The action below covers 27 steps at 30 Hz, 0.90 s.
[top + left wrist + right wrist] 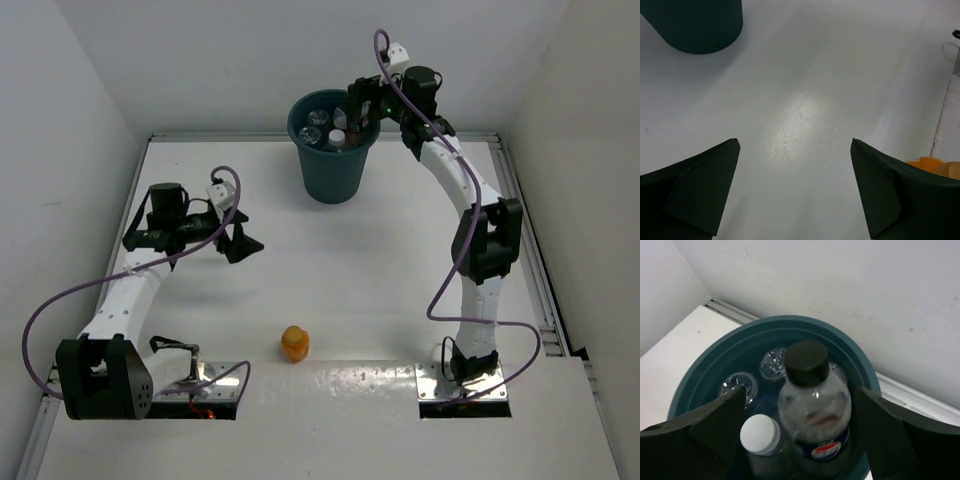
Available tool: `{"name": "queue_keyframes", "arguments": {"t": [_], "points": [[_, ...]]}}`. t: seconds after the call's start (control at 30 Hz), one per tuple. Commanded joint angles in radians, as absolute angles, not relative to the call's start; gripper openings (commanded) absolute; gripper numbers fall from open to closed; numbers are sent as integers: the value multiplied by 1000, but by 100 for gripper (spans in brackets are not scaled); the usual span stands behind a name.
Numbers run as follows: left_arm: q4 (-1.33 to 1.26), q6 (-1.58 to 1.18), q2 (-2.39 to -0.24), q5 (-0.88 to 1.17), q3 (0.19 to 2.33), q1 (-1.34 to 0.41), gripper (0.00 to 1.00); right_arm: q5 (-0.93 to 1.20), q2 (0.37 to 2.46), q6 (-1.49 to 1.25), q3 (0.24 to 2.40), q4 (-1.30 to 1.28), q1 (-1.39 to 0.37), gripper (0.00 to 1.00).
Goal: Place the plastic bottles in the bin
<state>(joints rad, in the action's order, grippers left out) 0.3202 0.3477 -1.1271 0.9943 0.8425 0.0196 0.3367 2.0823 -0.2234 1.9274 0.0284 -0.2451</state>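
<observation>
Up at the top centre of the overhead view, the right gripper (pixel 361 108) hangs right over the mouth of the bin (pixel 333 165), which stands at the far edge of the table (pixel 400 280). From the right wrist camera you can see its jaws are apart, fingers (pixel 705 440) out to either side, and between them a black-capped bottle (pixel 815 410) standing upright inside the bin (pixel 705 375), with a gap showing on its left side, so nothing is clamped. Just beside it, lower left, sits a white-capped bottle (pixel 760 434), and deeper in there are two clear bottles (pixel 774 362) lying against the far wall. Over on the left of the overhead view, the left gripper (pixel 245 230) hovers above bare table, jaws wide apart and empty. One is out there alone: the orange bottle (pixel 294 342) stands upright at the bottom centre, near the arm bases, well apart from the bin. The left wrist view catches it at the lower right, partly hidden behind a finger.
</observation>
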Motion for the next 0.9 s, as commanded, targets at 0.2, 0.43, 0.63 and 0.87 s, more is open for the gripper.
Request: {"name": "queue_keyframes", "arguments": {"t": [0.2, 0.43, 0.63, 0.87], "points": [[772, 855, -1054, 1101, 983, -21, 100, 350, 1953, -367, 2059, -54, -249, 91], [1224, 1299, -1000, 965, 967, -235, 100, 411, 1677, -425, 1893, -143, -186, 91], [1186, 1279, -933, 945, 861, -376, 100, 456, 1391, -376, 1582, -302, -115, 91], [1010, 1145, -1000, 911, 827, -584, 99, 451, 1214, -293, 1269, -423, -60, 90]]}}
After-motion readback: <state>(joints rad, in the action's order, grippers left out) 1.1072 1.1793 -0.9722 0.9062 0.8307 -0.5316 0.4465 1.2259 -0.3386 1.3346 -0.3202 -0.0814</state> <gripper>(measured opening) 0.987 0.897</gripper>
